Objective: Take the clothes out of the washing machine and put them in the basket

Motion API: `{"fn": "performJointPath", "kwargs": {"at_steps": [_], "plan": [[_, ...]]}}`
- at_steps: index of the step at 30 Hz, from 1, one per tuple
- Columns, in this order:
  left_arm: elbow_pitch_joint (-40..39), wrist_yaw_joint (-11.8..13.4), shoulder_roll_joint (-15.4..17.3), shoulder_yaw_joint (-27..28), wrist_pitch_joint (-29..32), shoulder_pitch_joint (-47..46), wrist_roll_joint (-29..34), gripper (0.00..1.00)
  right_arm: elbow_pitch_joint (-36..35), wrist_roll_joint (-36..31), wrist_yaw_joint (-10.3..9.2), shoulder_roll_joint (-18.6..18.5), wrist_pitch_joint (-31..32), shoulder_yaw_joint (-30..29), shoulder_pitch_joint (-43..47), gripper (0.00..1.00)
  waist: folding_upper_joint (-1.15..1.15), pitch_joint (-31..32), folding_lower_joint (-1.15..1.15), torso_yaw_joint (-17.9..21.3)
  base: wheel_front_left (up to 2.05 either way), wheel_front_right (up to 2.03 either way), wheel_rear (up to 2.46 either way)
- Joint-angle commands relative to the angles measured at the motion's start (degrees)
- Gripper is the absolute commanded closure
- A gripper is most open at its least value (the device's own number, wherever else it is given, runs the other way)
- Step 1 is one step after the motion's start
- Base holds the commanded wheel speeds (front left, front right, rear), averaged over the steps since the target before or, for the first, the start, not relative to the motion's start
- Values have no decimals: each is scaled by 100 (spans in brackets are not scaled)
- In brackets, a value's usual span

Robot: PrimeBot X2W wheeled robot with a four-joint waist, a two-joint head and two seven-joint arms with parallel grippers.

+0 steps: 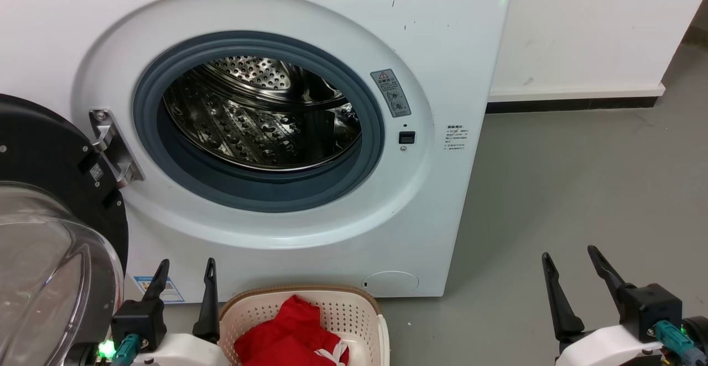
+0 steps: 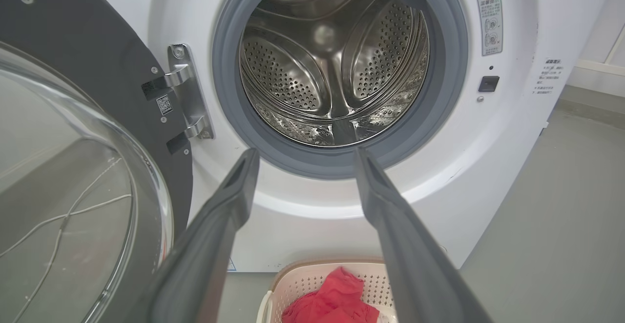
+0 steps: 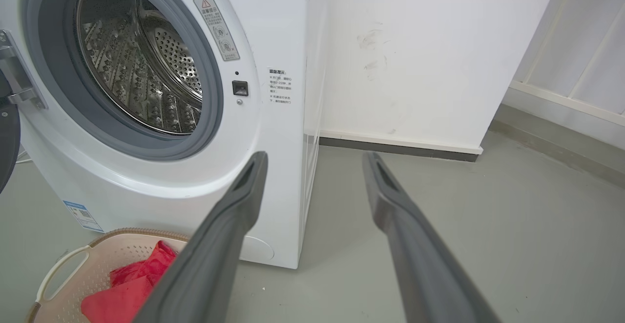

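Red clothes (image 1: pixel 290 335) lie in the basket (image 1: pixel 357 312) at bottom centre, below the washing machine (image 1: pixel 442 78) with its visible drum (image 1: pixel 260 117) bare; the left gripper (image 1: pixel 187 263) and right gripper (image 1: pixel 569 254), jaws spread wide, hold nothing, and a careless left-arm swing could strike the adjacent open door (image 1: pixel 50 150).

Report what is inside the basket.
Red clothes with a bit of white trim lie bunched in the basket. The bottom beneath them is covered, so anything under the fabric cannot be seen; the basket's near part runs off the head view's edge.
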State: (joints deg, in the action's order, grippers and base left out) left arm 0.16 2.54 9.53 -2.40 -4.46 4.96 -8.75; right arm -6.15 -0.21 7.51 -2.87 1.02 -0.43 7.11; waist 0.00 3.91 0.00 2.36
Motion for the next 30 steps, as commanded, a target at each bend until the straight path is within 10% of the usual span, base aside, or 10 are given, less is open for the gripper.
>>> {"fn": "performJointPath", "kwargs": {"at_steps": [1,2,3,30], "plan": [[-29,19,27,-13,10,-30,20,0,12,3,-4,-1,-27,6,-33,0,0,-1,0,3,0,0,0],[-35,26,32,-15,16,-37,19,0,16,9,-4,-1,-32,7,-37,0,0,-2,0,6,0,0,0],[11,2,4,-14,0,3,-1,100,27,14,0,0,-3,2,4,100,0,-3,0,6,0,0,0],[506,-318,-224,278,354,-353,-2641,100,691,3097,0,-143,20,1,-399,100,0,-86,0,-42,0,0,0]]}}
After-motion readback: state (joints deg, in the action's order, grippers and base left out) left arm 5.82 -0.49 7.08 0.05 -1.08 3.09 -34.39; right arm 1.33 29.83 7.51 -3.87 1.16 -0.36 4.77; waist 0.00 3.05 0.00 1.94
